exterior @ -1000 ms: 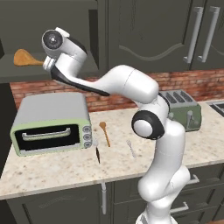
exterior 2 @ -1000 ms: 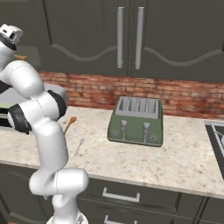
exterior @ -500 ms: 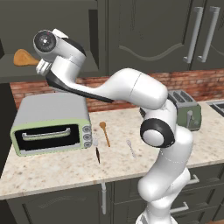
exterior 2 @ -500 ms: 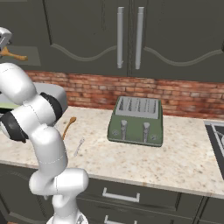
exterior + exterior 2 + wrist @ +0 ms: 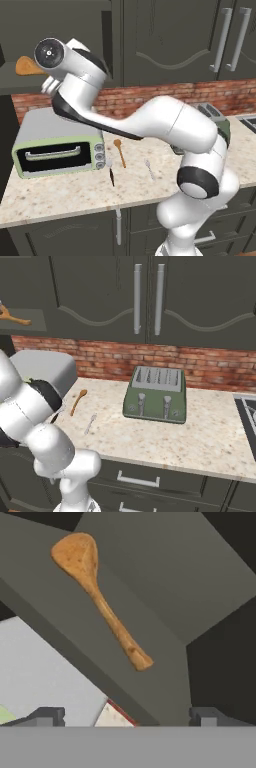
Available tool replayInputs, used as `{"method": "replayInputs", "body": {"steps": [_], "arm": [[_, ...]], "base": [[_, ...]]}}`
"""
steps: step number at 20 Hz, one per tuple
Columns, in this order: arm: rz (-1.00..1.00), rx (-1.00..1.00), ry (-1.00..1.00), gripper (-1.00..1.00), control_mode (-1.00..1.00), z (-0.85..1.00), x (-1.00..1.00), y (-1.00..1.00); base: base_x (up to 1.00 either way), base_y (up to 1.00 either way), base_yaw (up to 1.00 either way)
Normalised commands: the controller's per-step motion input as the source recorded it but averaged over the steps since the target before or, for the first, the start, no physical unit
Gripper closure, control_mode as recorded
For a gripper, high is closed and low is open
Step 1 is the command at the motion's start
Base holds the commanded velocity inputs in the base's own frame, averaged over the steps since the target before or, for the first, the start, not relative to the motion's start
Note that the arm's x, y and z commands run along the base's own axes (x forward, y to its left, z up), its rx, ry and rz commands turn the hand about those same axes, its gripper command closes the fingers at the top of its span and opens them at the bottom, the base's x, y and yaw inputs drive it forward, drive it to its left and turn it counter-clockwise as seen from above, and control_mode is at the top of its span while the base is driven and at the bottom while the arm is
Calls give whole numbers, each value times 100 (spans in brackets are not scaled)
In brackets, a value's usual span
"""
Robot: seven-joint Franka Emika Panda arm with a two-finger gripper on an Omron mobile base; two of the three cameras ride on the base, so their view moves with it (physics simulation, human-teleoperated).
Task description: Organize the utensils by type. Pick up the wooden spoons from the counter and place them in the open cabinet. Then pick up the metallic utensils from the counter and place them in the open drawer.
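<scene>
With one spoon (image 5: 97,597) lying free on the cabinet (image 5: 165,587) shelf, upper left of the hand view, the claw (image 5: 127,714) stands apart and empty. Back straight out, then descend toward the small spoon (image 5: 119,151) at center counter (image 5: 75,192).

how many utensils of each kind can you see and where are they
wooden spoons: 2, the large wooden spoon on the cabinet shelf, the small wooden spoon on the counter
fork: 1, on the counter
knife: 1, on the counter
total: 4
</scene>
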Motion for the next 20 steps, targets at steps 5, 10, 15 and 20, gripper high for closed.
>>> {"method": "replayInputs", "body": {"steps": [5,10,15,20], "arm": [[-12,18,4,-100,-100,-12,-78,-85],[-12,23,3,-100,-100,-11,-74,-90],[-7,27,2,-100,-100,-13,-45,-90],[0,26,0,-100,-100,-28,-10,-88]], "base": [[0,0,0],[0,0,0],[0,0,0],[0,0,0]]}}
